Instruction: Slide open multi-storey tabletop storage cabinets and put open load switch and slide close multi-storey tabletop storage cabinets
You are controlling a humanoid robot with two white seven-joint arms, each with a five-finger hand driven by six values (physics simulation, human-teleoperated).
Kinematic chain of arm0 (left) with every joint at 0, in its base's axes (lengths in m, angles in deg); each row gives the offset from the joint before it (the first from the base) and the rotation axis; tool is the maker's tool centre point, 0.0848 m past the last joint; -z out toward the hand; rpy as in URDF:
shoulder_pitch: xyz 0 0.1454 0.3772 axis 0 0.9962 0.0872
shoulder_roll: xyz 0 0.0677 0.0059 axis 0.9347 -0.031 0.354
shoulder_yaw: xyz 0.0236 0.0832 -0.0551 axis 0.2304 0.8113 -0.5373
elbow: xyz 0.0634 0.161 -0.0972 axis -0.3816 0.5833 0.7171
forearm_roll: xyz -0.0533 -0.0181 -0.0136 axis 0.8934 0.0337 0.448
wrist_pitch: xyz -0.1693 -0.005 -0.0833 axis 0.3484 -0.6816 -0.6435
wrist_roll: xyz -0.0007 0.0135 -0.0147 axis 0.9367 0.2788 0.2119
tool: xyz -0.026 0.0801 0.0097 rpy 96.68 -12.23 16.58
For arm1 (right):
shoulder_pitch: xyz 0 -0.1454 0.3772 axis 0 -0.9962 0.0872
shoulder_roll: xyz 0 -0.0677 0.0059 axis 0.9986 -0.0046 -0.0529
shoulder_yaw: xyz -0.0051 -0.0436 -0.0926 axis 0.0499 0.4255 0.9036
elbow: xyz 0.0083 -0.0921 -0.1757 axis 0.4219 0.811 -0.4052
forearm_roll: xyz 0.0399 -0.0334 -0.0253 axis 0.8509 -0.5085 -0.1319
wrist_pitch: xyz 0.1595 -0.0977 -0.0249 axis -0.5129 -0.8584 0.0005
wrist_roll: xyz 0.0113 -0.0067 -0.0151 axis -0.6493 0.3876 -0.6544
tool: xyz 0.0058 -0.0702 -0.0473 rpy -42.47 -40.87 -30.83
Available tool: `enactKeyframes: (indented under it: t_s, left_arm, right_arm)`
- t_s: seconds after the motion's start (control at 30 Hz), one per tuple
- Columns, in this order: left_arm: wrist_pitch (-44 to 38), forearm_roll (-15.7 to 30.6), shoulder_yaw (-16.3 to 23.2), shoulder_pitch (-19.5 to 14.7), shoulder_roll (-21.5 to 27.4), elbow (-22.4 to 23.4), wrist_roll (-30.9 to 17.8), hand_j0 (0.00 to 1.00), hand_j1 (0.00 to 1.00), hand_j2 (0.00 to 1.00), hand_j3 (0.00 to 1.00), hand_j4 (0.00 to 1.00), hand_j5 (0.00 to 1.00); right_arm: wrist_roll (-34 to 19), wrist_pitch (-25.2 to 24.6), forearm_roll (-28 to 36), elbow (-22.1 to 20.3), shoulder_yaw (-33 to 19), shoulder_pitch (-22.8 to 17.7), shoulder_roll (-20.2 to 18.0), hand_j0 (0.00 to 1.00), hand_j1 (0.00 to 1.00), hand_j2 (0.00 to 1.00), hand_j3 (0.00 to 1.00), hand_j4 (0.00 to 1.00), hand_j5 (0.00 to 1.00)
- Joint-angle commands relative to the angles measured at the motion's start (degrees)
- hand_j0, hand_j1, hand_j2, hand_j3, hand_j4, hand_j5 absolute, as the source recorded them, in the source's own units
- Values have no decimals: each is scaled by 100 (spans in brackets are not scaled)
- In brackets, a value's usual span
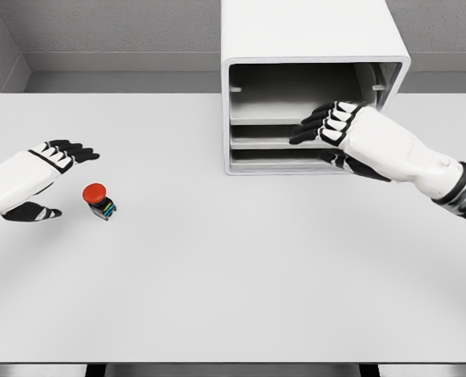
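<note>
A white multi-storey cabinet (311, 47) stands at the back of the table, its front facing me with stacked drawers showing. My right hand (327, 140) reaches across the cabinet's front, fingers over the middle drawer's edge and thumb below; I cannot tell whether it grips the drawer. The load switch (99, 200), a small dark body with a red round cap, stands on the table at the left. My left hand (53, 181) hovers just left of the switch, fingers spread and thumb low, holding nothing.
The white table (233, 283) runs wide toward me, with its front edge near the bottom of the view. A grey wall rises behind the cabinet.
</note>
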Motion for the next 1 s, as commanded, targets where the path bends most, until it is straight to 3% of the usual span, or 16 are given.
enactKeyframes:
  t_s: [0.0,0.13,0.27,0.37,0.6,0.77,0.87,0.97]
  left_arm:
    - [-16,-90,37,0,-34,-48,3,100,100,100,100,100,100]
    - [-16,-205,344,-97,-96,-48,3,100,100,100,100,100,100]
    - [-16,-231,652,-307,-96,40,3,100,100,100,100,100,100]
    - [-16,-310,687,-352,-140,137,3,100,100,100,100,100,100]
    - [-16,-477,898,-510,-149,427,3,100,100,100,100,100,100]
    - [-16,-539,916,-492,-149,471,3,100,100,100,100,100,100]
    - [-16,-565,924,-492,-140,506,3,82,82,82,82,82,82]
    - [-16,-609,916,-492,-140,576,3,82,82,82,82,82,82]
  right_arm:
    - [4,3,191,68,387,9,-81,71,71,71,71,71,71]
    - [4,3,323,411,976,554,50,71,71,71,71,71,71]
    - [4,3,323,517,976,597,191,71,71,71,71,71,71]
    - [-5,3,359,789,985,730,419,71,71,71,71,71,71]
    - [-5,3,447,947,976,879,622,70,70,70,70,70,70]
    - [-5,3,447,1360,976,1037,938,71,71,71,71,71,71]
    - [-5,3,447,1641,967,1160,1140,72,72,72,72,72,72]
    - [-5,3,447,1791,976,1230,1158,72,72,72,72,72,72]
